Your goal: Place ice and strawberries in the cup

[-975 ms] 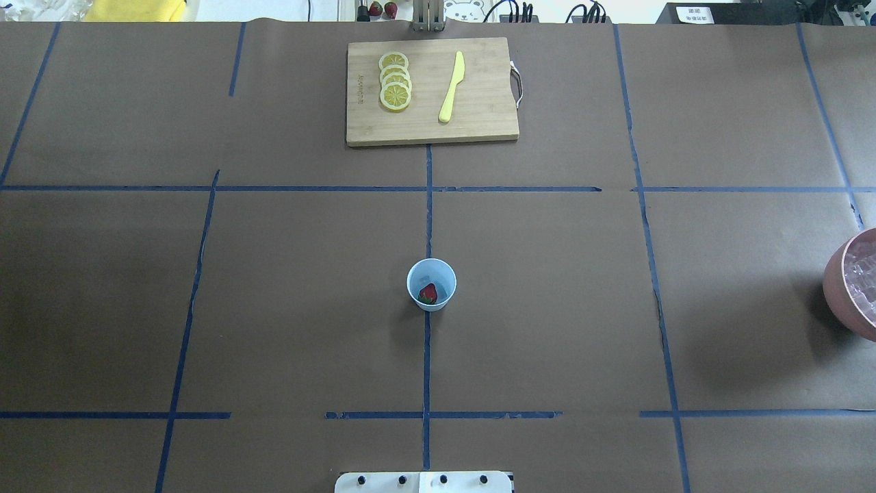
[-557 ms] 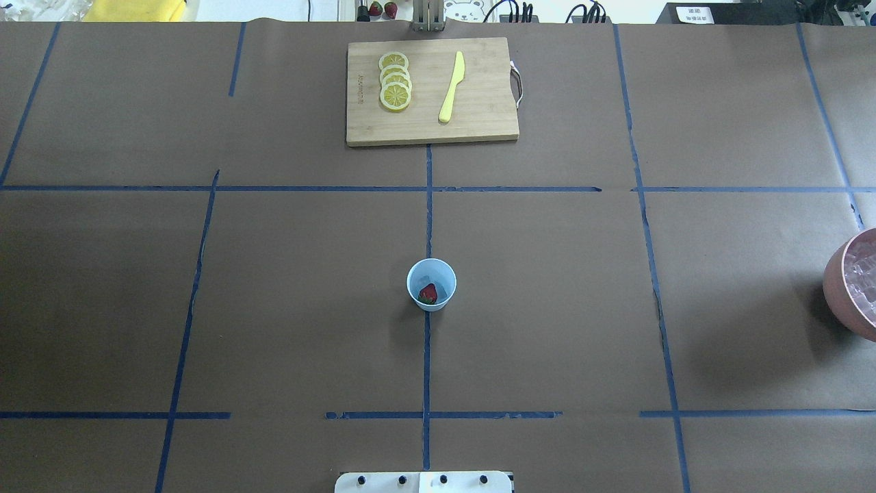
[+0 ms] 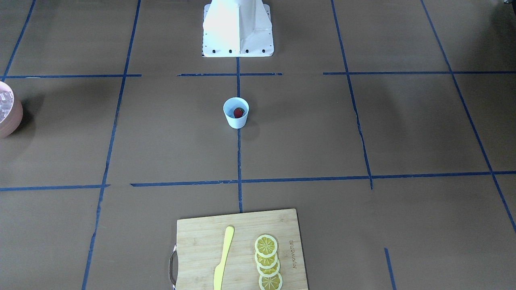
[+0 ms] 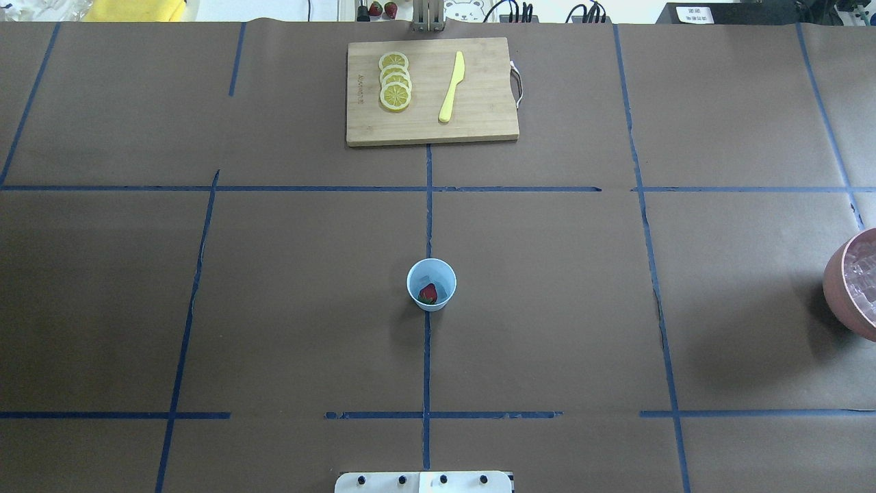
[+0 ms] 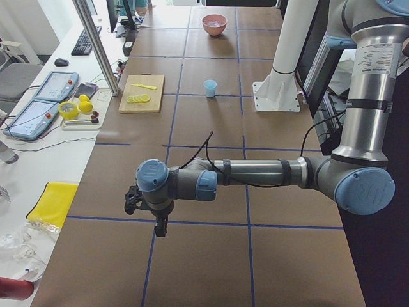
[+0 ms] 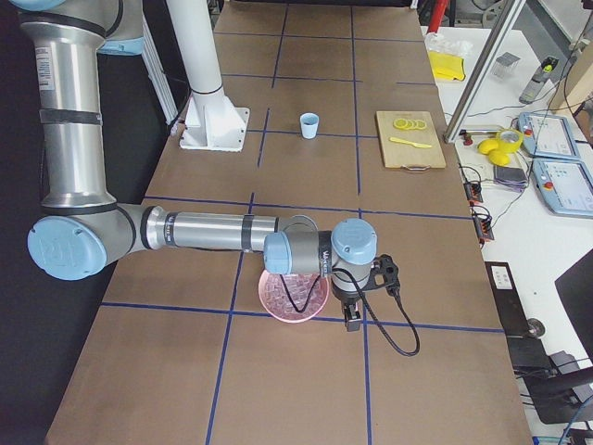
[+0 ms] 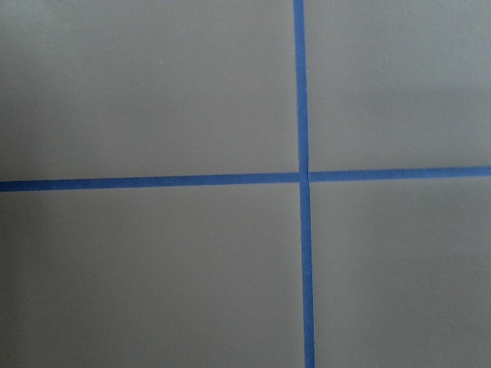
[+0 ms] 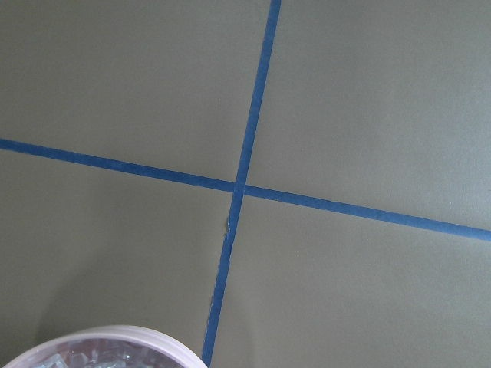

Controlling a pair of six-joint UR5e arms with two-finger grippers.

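1 small red strawberry [image 4: 428, 294] contained in light blue plastic cup [image 4: 439, 270]; left end effector [image 5: 159, 229], right end effector [image 6: 353, 321]: spread or pressed together cannot be told

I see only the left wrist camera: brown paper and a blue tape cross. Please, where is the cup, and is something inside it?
Observer: The cup stands near the middle of the table, on the centre tape line, with the strawberry inside.
Operator: Is there also ice in it?
Observer: I cannot tell; ice shows clearly only in the pink bowl at the table's right end.
Operator: And the right end effector?
Observer: The right end effector hangs just beside that bowl; open or shut, I cannot tell.
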